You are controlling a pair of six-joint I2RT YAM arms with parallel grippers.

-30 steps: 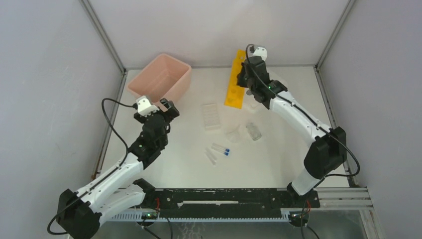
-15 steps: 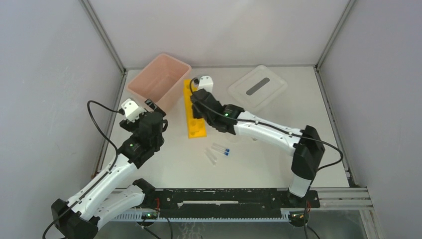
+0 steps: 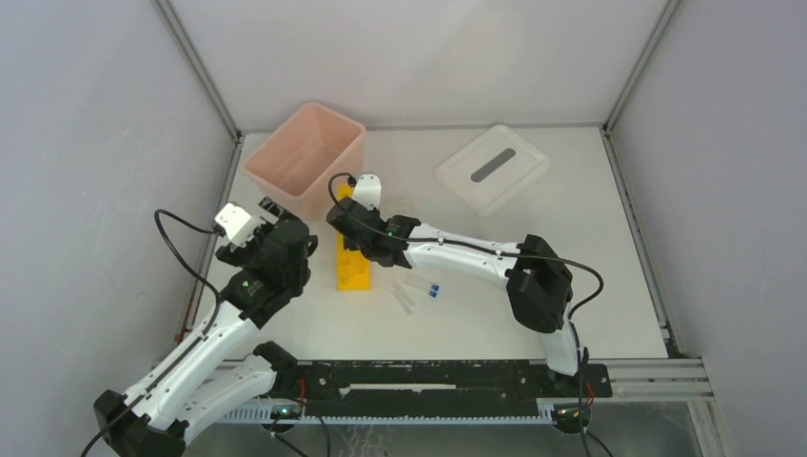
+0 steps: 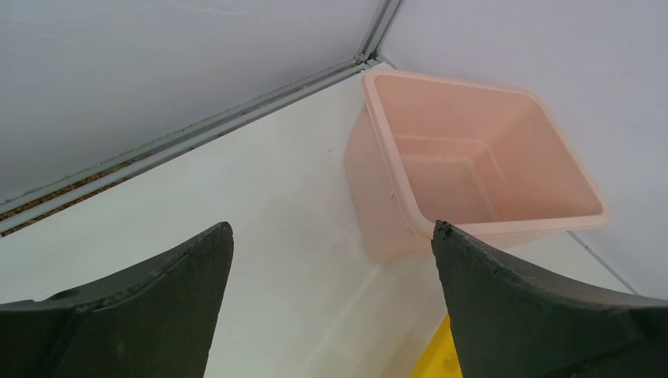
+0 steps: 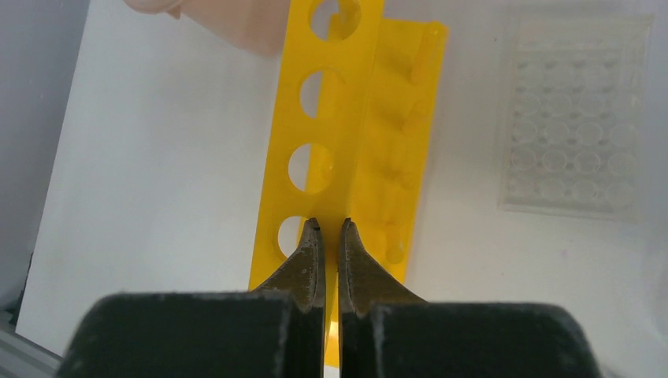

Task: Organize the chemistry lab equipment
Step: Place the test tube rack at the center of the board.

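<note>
Right gripper (image 5: 331, 226) pinches the thin plate edge of yellow rack (image 5: 398, 118), probably light, stiff, slippery; left gripper (image 4: 332, 228) spread wide, empty.

We count one yellow rack (image 3: 352, 270), one clear gridded rack (image 5: 579, 118), one pink bin (image 3: 305, 152), one lid (image 3: 466, 177), roughly four tubes (image 3: 420, 284).

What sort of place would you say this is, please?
Probably a robot test cell staged as a lab bench: grey walls, a long yellow rack with round holes, small clear blue-capped tubes.
</note>
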